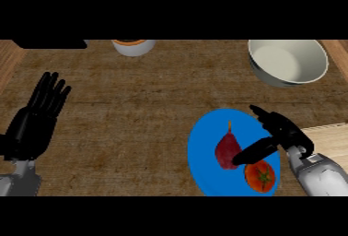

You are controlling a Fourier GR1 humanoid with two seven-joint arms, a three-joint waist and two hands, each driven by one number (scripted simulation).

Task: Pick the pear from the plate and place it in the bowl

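A dark red pear (227, 148) with a thin stem lies on the blue plate (205, 152) at the lower right. My right hand (282, 131) hovers over the plate's right side, fingers stretched up and thumb reaching to the pear's lower right side; it is open and holds nothing. The white bowl (287, 61) stands at the back right, with nothing inside. My left hand (35, 120) rests open at the left edge, fingers up.
A red tomato (260, 176) lies on the plate's lower right, just under my right thumb. A white and orange cup (133, 46) stands at the back centre. A dark object (51, 44) sits at the back left. A light wooden board (329, 138) lies at the right edge.
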